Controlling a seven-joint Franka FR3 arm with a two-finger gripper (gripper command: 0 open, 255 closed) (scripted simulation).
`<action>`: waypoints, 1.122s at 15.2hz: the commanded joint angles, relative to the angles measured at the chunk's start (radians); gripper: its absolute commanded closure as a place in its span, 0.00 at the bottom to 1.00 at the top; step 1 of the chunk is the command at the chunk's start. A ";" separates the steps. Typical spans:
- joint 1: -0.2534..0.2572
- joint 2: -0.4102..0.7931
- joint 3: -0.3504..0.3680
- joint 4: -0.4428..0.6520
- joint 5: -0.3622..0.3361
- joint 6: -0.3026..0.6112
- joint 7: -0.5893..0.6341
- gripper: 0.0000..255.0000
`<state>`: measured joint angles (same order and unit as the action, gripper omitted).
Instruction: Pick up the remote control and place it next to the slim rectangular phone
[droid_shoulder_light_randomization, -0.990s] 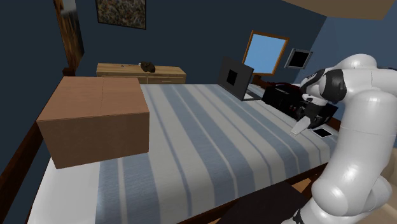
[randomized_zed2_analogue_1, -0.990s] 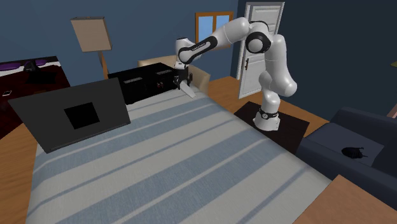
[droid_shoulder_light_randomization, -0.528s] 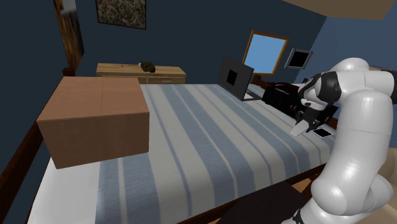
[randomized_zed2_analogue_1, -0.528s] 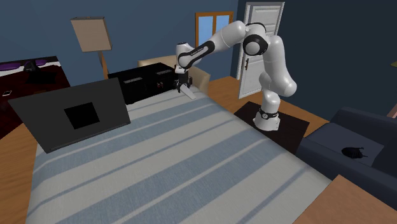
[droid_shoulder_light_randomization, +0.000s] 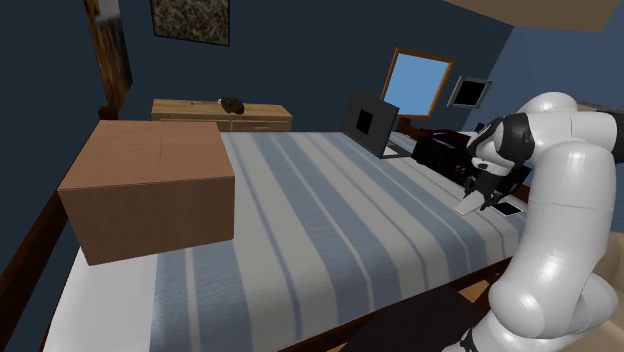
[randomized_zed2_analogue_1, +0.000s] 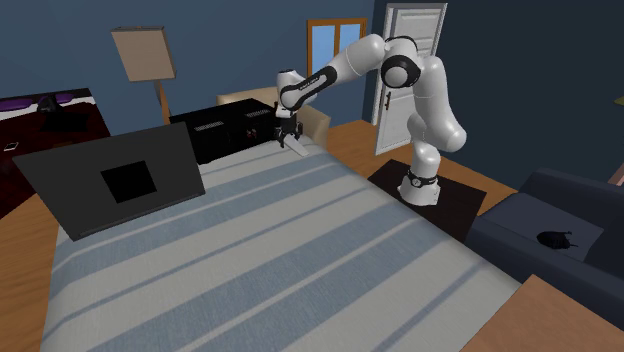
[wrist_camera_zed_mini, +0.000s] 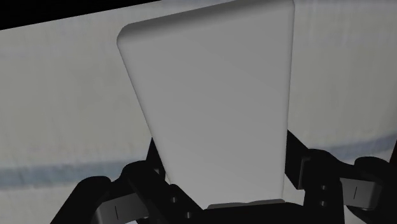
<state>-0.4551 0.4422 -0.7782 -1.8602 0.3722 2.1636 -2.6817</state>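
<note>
Pinching a pale grey remote (wrist_camera_zed_mini: 213, 108) between both fingers, the gripper (droid_shoulder_light_randomization: 480, 193) hangs at the bed's (droid_shoulder_light_randomization: 330, 230) edge. Phone (droid_shoulder_light_randomization: 509, 208) lies near.

We see a wide bed with a blue-and-white striped cover (droid_shoulder_light_randomization: 330, 230) across the middle of the shoulder view. A large brown cardboard box (droid_shoulder_light_randomization: 150, 185) sits on it at the left. Toward the upper right a dark flat panel with a black square (droid_shoulder_light_randomization: 370, 122) stands tilted, with a black boxy device (droid_shoulder_light_randomization: 440, 152) just beside it. At the right edge lies a small flat phone with a dark screen (droid_shoulder_light_randomization: 508, 208).
</note>
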 joint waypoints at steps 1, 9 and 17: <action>0.000 0.000 0.000 0.000 0.000 0.000 0.000 0.00; 0.022 -0.053 -0.030 0.037 -0.049 -0.076 0.031 0.00; 0.027 -0.066 -0.037 0.049 -0.061 -0.097 0.038 0.00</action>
<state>-0.4278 0.3768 -0.8154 -1.8112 0.3113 2.0667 -2.6434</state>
